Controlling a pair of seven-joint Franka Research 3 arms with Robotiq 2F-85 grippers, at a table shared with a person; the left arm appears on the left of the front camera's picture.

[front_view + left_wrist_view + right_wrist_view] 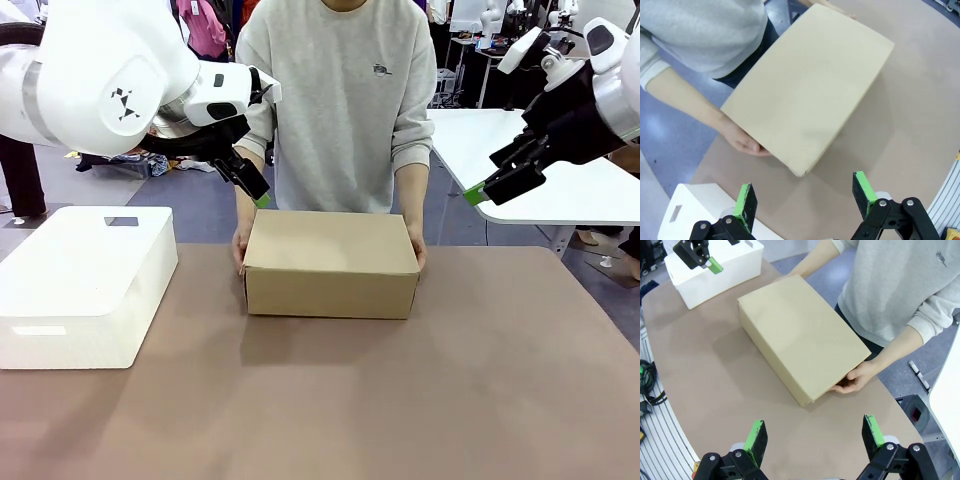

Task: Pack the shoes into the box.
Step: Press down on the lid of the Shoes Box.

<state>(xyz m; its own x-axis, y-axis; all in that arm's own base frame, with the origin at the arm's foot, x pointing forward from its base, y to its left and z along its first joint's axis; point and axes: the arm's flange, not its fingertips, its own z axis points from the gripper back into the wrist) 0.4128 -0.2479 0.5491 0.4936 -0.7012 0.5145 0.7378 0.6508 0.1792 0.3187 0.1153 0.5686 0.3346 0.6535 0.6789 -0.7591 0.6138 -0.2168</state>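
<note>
The brown cardboard box [331,262] sits shut at the table's far middle, its lid flat on top; it also shows in the left wrist view [810,90] and the right wrist view [800,337]. A person in a grey sweatshirt holds it with a hand [240,245] at each end. The shoes are hidden. My left gripper [805,200] hangs open in the air above the box's left end [258,192]. My right gripper [815,437] hangs open high at the right [478,192], clear of the box.
A white rectangular block [85,285] with a handle slot stands at the table's left side. The brown table [400,400] stretches bare in front of the box. A second white table [560,180] stands behind on the right.
</note>
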